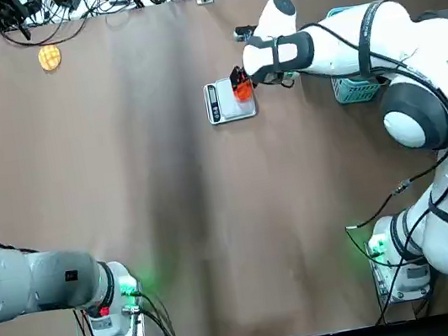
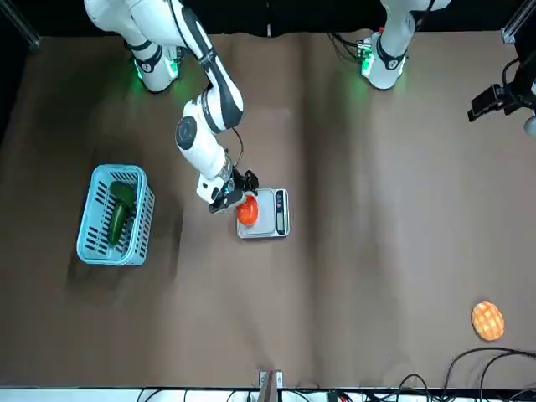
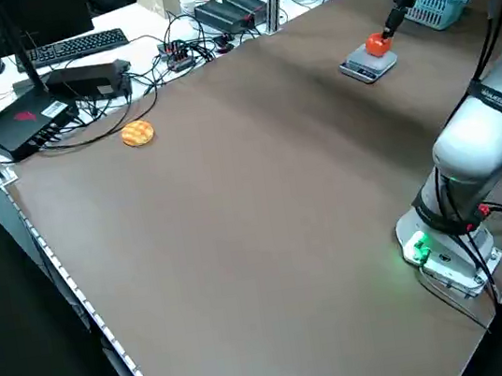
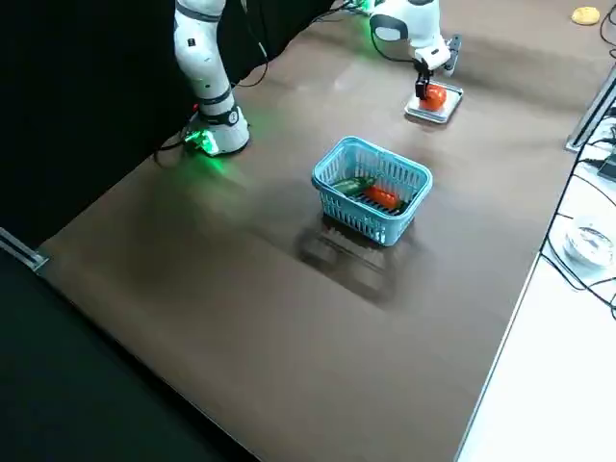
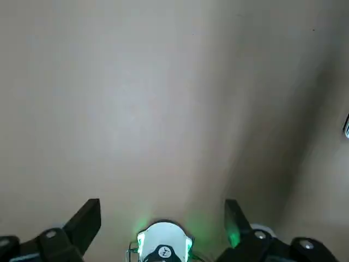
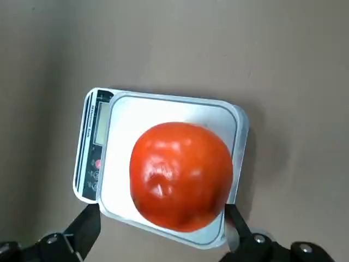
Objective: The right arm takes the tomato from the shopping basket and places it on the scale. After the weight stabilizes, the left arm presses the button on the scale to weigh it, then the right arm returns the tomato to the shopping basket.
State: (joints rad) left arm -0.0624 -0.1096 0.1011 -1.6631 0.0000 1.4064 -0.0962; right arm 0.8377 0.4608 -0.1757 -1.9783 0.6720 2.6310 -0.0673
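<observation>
One tomato rests on the scale platform, between the spread, non-gripping fingers of the right pincer, which hangs just above it. Beyond the pincer's wrist side, well apart, stands the shopping basket holding a green vegetable; the right arm covers most of it from overhead. Far across the desk lies a flat yellow-orange round item. The left pincer, fingers apart, faces bare desk near its base.
</observation>
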